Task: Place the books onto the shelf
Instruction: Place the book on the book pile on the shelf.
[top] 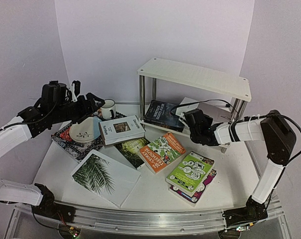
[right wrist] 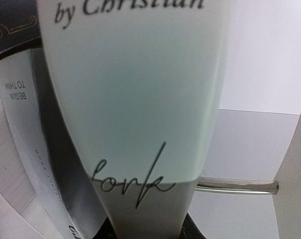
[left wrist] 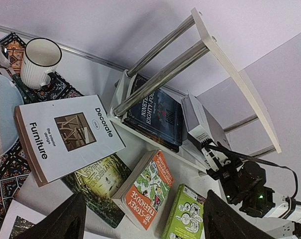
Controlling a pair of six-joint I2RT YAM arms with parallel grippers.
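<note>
Crowded desk (top: 155, 191): right hand (top: 191, 119), grasping a pale book (top: 215, 112), could jam it against the shelf (top: 195, 77); left hand (top: 96, 102) released.

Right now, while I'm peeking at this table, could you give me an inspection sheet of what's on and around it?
Surface: white table, strewn with books.
Job's things: shelf has a dark book on its lower board. On the table lie a palm-leaf book, grey book, dark green book, orange book, and a lime book atop a magenta book.
Clutter: patterned placemat carrying a bowl and mug.
Grippers: left gripper open near the bowl; right gripper shut on a white book at the lower board.
Cables: black cable loops along the right arm.
Surroundings: plain pale walls.
</note>
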